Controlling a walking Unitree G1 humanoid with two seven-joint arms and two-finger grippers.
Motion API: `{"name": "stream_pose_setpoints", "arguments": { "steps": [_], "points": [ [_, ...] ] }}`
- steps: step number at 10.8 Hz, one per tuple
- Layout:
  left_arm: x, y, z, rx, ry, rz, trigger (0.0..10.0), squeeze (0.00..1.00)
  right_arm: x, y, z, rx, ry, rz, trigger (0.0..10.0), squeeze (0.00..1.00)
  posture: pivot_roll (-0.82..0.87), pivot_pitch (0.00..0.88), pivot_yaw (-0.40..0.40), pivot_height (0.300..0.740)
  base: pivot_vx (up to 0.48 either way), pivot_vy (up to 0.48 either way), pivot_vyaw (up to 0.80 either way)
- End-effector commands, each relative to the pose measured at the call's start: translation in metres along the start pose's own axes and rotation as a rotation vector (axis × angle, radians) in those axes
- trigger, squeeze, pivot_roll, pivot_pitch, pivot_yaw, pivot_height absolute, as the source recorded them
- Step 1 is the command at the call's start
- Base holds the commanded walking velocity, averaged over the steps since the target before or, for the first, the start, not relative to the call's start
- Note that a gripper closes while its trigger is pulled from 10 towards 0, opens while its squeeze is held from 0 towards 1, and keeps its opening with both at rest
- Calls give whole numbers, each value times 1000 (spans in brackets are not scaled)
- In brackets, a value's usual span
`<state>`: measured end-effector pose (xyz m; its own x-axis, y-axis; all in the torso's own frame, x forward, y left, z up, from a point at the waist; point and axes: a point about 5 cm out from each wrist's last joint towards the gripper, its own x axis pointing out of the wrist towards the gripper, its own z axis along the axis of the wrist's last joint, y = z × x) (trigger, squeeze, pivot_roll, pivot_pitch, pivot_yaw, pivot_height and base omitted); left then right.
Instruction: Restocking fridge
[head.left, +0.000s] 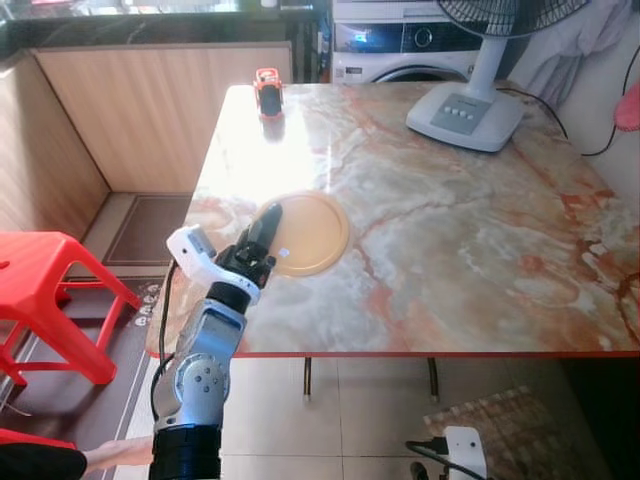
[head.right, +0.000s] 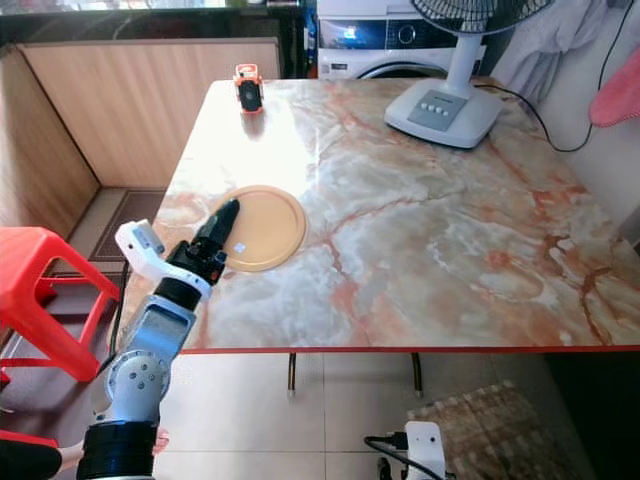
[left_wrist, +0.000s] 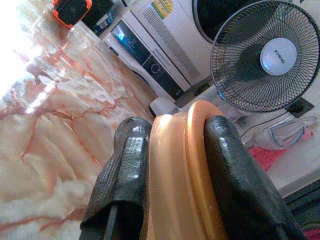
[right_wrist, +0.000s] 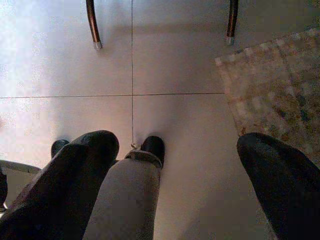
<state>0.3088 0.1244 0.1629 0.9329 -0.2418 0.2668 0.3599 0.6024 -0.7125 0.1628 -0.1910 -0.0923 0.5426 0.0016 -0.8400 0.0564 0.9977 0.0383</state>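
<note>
A round tan plate (head.left: 312, 232) is held up above the marble table (head.left: 450, 250), near its front left corner. My left gripper (head.left: 268, 222) reaches over the table's front edge and is shut on the plate's near left rim. In the left wrist view the plate's rim (left_wrist: 186, 165) sits tight between the two black fingers (left_wrist: 126, 165). My right gripper (right_wrist: 180, 145) hangs low beside the table, pointing down at the tiled floor, with its fingers wide open and nothing between them.
A white desk fan (head.left: 470, 100) stands at the table's far right. A small orange and black object (head.left: 267, 92) sits at the far left edge. A red plastic stool (head.left: 45, 290) is on my left, a washing machine (head.left: 400, 45) lies beyond the table, and a patterned rug (right_wrist: 280, 95) is under the right.
</note>
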Motion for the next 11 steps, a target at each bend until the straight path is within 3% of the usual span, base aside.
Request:
{"name": "stream_pose_setpoints", "arguments": {
  "steps": [1, 4, 11],
  "points": [
    [3, -10, 4, 14, -6, -37, 10000, 0, -1, 0, -4, 17, 7, -4, 10000, 0, 1, 0, 18, 740, 0, 0, 0],
    [4, -16, 3, 15, 4, -48, 10000, 0, -1, 0, -4, 20, 7, -6, 10000, 0, 1, 7, 16, 740, 0, 0, -400],
    [6, -19, 4, 26, 5, -50, 10000, 0, 0, -1, -2, 9, 12, 4, 10000, 0, 3, 29, 12, 740, 0, 0, -800]
  ]
}}
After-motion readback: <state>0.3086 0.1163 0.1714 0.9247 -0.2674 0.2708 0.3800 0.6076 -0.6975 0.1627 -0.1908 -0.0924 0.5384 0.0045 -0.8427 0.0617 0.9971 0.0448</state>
